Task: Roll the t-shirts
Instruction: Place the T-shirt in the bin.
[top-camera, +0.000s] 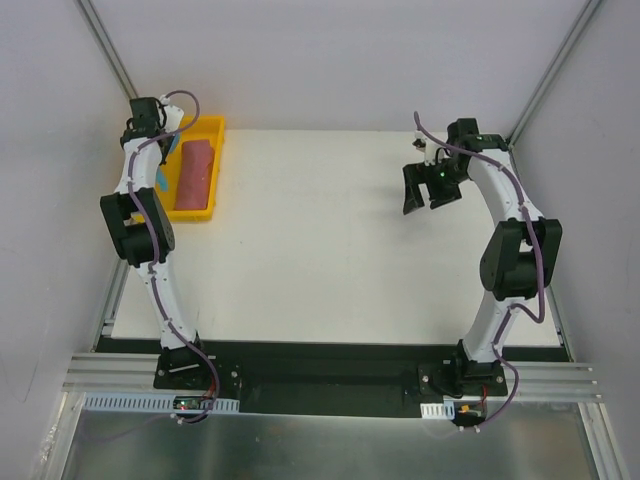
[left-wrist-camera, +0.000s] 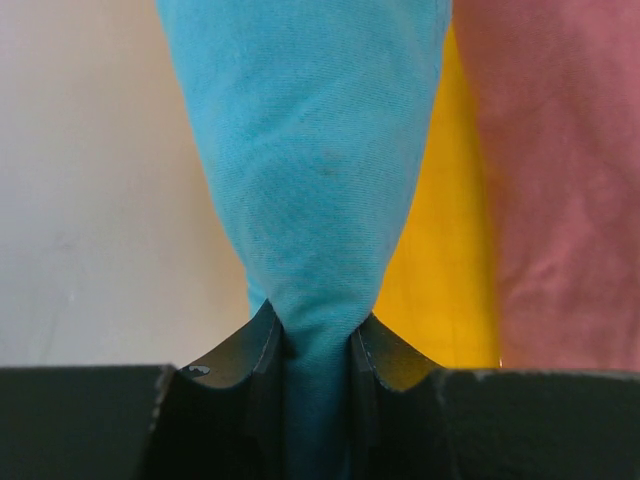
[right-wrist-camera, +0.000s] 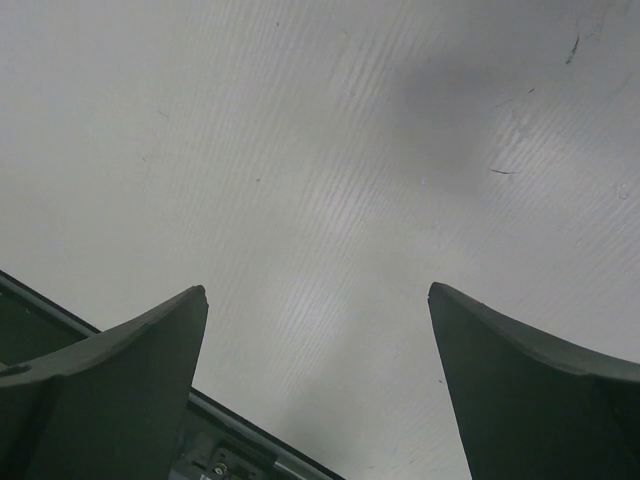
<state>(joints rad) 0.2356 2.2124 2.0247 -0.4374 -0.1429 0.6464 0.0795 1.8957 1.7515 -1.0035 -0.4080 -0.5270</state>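
Right, from above: the red shirt lies in the yellow tray at the far left of the bench, with the left arm reaching over the tray's left side. The right claw hangs over the far right, well apart. Left wrist now: the left claw is pinched narrow on the teal shirt. The cloth is bunched between the jaws and fans out beyond, with the red shirt just to its right. Right wrist: jaws spread wide, bench beneath.
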